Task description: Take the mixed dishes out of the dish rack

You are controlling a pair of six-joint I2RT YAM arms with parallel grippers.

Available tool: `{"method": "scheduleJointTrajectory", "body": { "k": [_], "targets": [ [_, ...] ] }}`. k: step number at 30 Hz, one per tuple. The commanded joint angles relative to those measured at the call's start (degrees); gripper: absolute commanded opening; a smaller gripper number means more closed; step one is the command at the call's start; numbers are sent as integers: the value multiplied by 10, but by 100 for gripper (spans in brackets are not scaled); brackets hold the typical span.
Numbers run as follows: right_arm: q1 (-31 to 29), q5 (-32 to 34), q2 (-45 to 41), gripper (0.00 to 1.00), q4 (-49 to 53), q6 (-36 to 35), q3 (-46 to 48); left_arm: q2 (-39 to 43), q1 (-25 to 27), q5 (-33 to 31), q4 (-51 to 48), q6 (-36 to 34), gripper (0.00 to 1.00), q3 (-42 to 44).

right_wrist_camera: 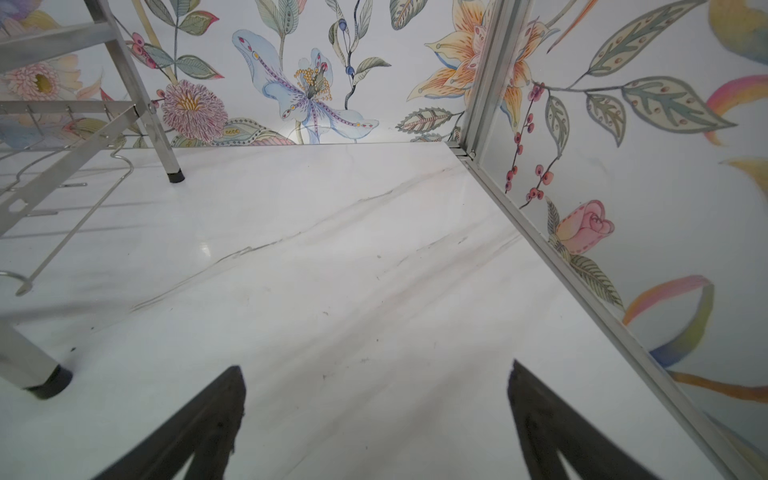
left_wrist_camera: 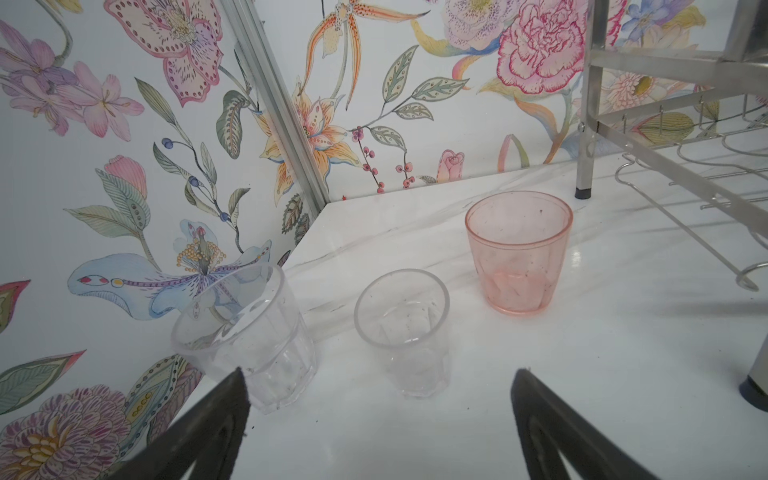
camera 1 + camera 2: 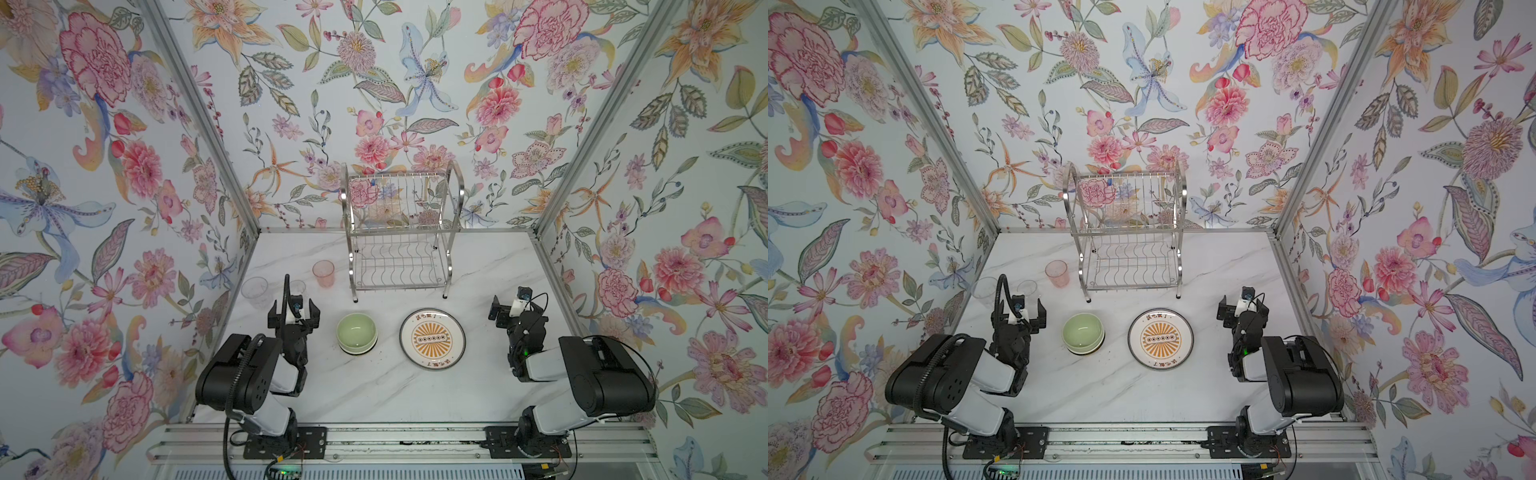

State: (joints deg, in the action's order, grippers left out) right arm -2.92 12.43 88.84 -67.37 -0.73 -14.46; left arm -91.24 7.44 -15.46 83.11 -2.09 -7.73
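**Rack bare, dishes out on the table**

One two-tier silver wire dish rack with arched side frames (image 3: pixel 401 232) stands upright at the back middle of the white marble-look table (image 3: pixel 374 395), close to the floral back wall. Its long axis runs across both top views, with the arches at either end. Both tiers are bare.

There are three cups, all upright with mouths up, to the left of the rack. One pink translucent cup (image 3: pixel 323 273) is nearest the rack, one small clear cup (image 2: pixel 402 332) comes next, and one larger clear tumbler (image 2: pixel 245 336) is by the left wall.

One pale green round bowl (image 3: pixel 356 332) sits mouth up in front of the rack. A rim shows under it, possibly another bowl. To its right, one white round plate with an orange sunburst (image 3: pixel 432 338) lies flat, face up.

The left gripper (image 3: pixel 294 311) is spread wide and holds nothing, with its tips pointing at the cups. The right gripper (image 1: pixel 376 370) is just as wide, above bare table.
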Motion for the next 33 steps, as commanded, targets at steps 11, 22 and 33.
{"method": "scheduleJointTrajectory", "body": {
  "k": [11,22,33],
  "targets": [
    [-9,28,1,99,12,1,-12,7,-23,2,-23,27,99,-42],
    [-9,29,1,99,12,0,-12,5,-14,-50,-5,32,99,-37],
    [-9,29,1,99,12,0,-12,5,-14,-50,-5,32,99,-36]
  ]
}}
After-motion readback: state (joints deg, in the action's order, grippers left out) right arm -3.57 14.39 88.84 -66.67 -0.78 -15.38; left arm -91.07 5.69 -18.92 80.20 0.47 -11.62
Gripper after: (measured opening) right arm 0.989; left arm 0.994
